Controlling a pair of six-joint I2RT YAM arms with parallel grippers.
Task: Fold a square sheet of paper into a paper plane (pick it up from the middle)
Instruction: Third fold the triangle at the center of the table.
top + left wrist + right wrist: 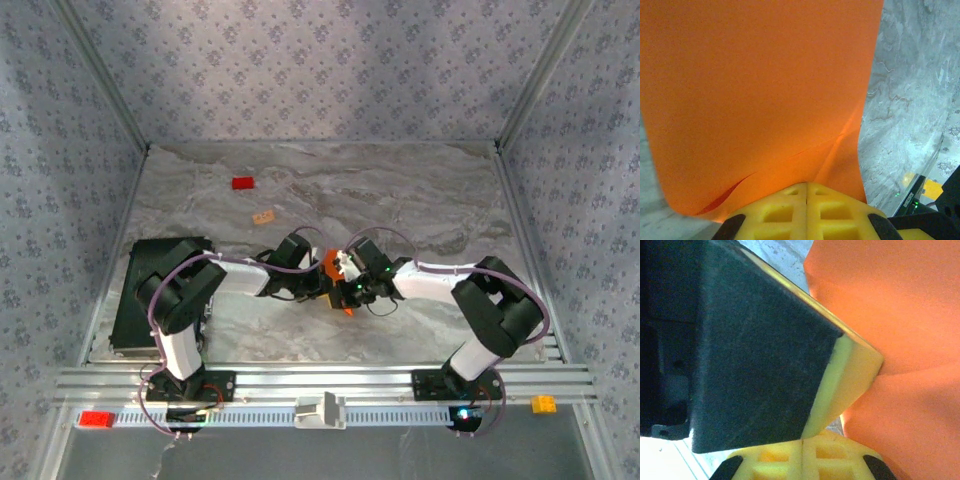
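- Pinching the thin bright orange square sheet of paper [755,100] in the left end effector [806,187], closed on a creased edge.
- Held above the grey table [400,200], right of the small red plastic block [242,183] and nearer the arms.
- Closed tight too at the right end effector [802,440]; cannot tell whether on the sheet.
- Likely tear or skewed crease if pulled unevenly; slipping possible with so shallow a pinch.
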